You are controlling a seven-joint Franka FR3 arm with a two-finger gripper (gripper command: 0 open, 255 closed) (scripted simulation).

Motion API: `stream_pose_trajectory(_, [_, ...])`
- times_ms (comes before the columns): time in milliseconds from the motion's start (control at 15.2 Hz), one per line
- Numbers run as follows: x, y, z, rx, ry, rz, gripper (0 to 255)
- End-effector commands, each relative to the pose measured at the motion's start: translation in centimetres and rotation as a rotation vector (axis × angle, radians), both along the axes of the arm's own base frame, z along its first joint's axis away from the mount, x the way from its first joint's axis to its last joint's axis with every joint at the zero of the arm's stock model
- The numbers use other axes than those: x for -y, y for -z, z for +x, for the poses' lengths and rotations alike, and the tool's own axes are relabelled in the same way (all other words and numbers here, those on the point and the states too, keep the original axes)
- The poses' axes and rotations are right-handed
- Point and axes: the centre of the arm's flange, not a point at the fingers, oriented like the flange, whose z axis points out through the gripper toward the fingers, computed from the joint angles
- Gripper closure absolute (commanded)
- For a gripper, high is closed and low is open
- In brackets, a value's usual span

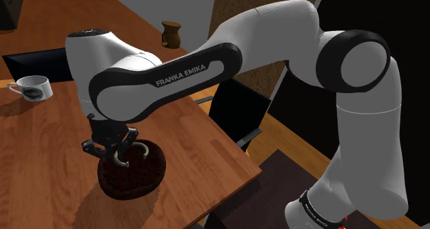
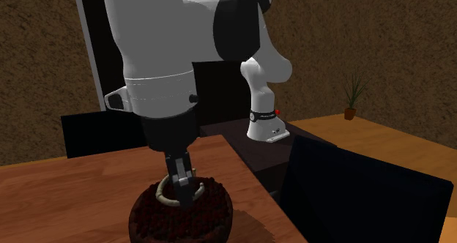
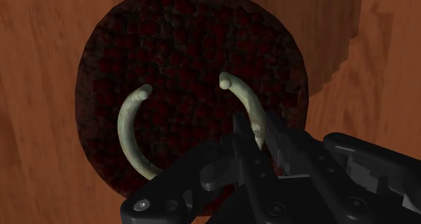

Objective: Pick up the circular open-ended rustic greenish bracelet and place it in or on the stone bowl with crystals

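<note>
- Bracelet [image 3: 128, 131], greenish C-ring: lies roughly level over the dark stone bowl [image 3: 189, 40], on the wooden table [image 1: 55, 158].
- Gripper [image 3: 260, 138]: fingers closed on one arm of the ring.
- Orientation: gap faces the bowl's middle; near-circular, no marked long axis.
- Step: placing, judged nearly complete.
- Next: open the fingers, lift clear.

Pale greenish open bracelet [image 3: 128, 131] clasped by black tool [image 3: 260, 139], over dark crystal-filled bowl [image 3: 195, 47], wooden table [image 3: 40, 88]
</note>
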Motion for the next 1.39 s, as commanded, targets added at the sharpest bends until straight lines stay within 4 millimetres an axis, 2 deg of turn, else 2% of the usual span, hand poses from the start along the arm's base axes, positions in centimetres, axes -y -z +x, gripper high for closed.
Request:
stream_pose_trajectory(0, [0.0, 1.0, 0.0, 0.000, 0.000, 0.000, 255])
stream_pose_trajectory(198, [0.0, 2.8, 0.0, 0.000, 0.000, 0.000, 255])
stream_pose_trajectory(726, [0.0, 2.8, 0.0, 0.000, 0.000, 0.000, 255])
stream_pose_trajectory(792, [0.0, 2.7, 0.0, 0.000, 0.000, 0.000, 0])
stream_pose_trajectory(1122, [0.0, 2.8, 0.0, 0.000, 0.000, 0.000, 0])
stream_pose_trajectory(1320, [0.0, -1.2, 0.3, 0.000, 0.000, 0.000, 0])
